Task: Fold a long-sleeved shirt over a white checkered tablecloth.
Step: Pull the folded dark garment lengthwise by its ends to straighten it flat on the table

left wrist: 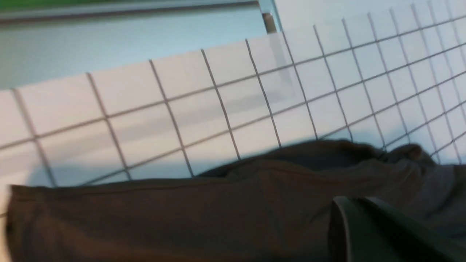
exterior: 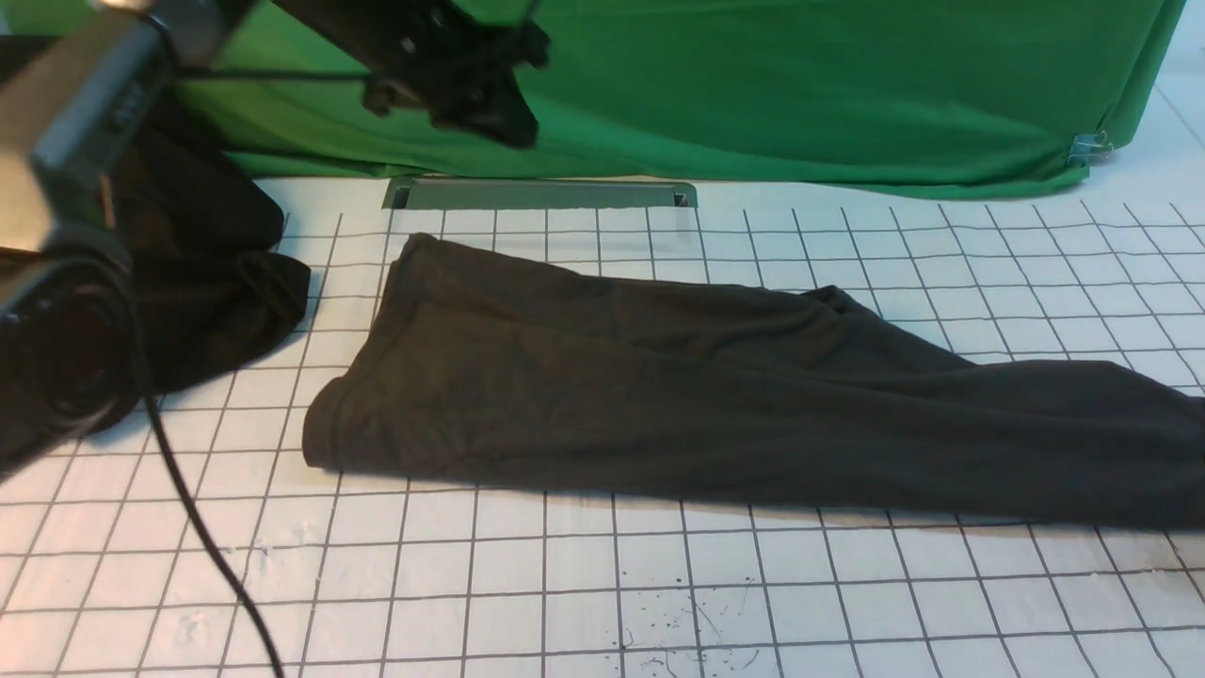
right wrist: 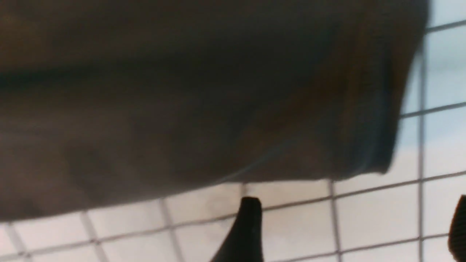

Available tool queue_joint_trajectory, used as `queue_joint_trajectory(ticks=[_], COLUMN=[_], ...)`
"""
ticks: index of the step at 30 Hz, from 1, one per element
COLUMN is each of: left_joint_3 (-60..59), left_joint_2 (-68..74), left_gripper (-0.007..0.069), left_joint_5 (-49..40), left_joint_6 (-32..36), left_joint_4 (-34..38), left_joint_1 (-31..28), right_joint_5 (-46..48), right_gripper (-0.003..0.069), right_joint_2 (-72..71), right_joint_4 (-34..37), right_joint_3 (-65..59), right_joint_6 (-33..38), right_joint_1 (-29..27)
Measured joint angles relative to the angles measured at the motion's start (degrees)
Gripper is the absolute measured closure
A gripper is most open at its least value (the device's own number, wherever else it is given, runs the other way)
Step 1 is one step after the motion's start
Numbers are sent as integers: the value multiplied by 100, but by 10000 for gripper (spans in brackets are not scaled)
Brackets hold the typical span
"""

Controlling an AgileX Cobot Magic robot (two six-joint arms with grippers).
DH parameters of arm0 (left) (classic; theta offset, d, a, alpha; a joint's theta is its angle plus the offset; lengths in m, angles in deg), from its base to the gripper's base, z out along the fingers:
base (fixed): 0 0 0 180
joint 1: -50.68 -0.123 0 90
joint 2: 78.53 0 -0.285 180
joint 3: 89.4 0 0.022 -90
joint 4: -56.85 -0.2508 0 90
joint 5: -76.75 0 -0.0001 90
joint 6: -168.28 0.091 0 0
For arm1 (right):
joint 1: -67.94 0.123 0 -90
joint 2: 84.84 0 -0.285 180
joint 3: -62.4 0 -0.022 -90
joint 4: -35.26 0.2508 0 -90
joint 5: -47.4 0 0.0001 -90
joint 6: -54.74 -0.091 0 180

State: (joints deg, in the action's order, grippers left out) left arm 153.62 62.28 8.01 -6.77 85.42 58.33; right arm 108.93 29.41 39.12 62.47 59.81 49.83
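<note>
The long-sleeved shirt (exterior: 678,395) lies as a long dark band across the white checkered tablecloth (exterior: 602,584), one end near the left, the other running off the right edge. My left gripper (exterior: 471,89) hangs high above the shirt's far left end; in the left wrist view its fingers (left wrist: 349,207) are pressed together with nothing between them, above the shirt (left wrist: 182,214). The right gripper (right wrist: 355,222) is out of the front view. In its wrist view it stands open over bare tablecloth (right wrist: 364,218), just short of the shirt's hem (right wrist: 218,109).
A heap of plain black cloth (exterior: 216,282) lies at the left, partly behind my left arm. A green backdrop (exterior: 800,94) hangs along the back, with a grey metal bar (exterior: 541,193) at its foot. A black cable (exterior: 188,490) trails over the near left squares.
</note>
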Motion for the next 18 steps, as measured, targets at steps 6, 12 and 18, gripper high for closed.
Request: queue_joint_trajectory(ticks=[6, 12, 18], left_joint_3=[35, 35, 35], left_joint_2=[-119, -74, -63], left_gripper=[606, 606, 606], left_joint_5=[-71, -94, -94], left_joint_6=[15, 15, 15], left_joint_4=[-51, -114, -127], left_joint_1=[-132, -132, -132], right_joint_5=[-336, -649, -683], right_gripper=[-32, 68, 358], right_joint_2=[400, 836, 869], right_joint_4=[25, 87, 76], right_joint_3=[-4, -17, -17], right_joint_6=[-94, -52, 91], right_joint_1=[-88, 62, 89])
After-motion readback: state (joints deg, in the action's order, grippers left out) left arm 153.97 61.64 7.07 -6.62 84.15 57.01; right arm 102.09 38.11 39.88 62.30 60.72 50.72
